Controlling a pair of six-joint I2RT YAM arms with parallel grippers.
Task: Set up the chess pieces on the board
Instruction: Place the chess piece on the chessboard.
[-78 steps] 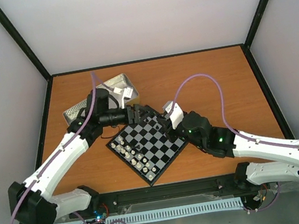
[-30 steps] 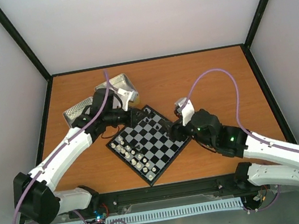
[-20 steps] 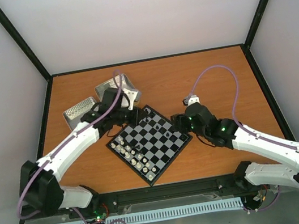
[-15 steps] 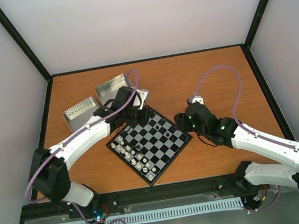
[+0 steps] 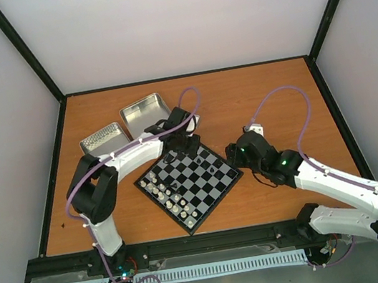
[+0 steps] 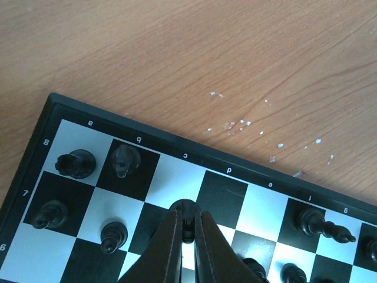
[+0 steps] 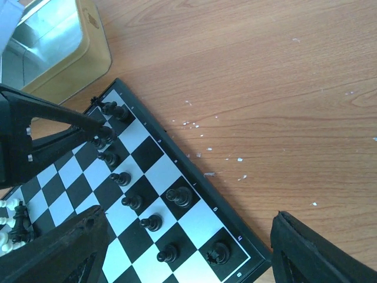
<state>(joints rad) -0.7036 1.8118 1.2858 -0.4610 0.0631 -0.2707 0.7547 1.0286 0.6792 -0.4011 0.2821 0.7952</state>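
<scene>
Looking nearest first, your right gripper [image 7: 189, 217] hangs by the right corner of the board [image 5: 200, 183]. Its fingers are spread wide and hold nothing.

— Your left gripper [image 6: 187, 221] reaches over the board's far corner. Its fingers are pinched together on one black piece [image 6: 187, 207], low over a square in the second row from the board's lettered edge. Whether that piece rests on the square, you cannot tell.

Counting next: the white pieces [image 5: 162, 189] stand in two rows along the board's near-left side. They are too small to number from above.

— The black pieces [image 6: 75, 164] crowd the board's far-right side. Your left wrist view gives four in the board's a–b corner and at least three more toward its g end, besides the clamped one.

Past the board's far-left side you have two containers. The smooth tin [image 5: 145, 110] sits just beyond the far corner and shows a shiny floor where your left arm does not cover it.

— The stippled tin [image 5: 104, 139] sits farther out, off the board's left corner. Whether that dotted face is a floor or a lid, and what it holds, you cannot tell.
</scene>
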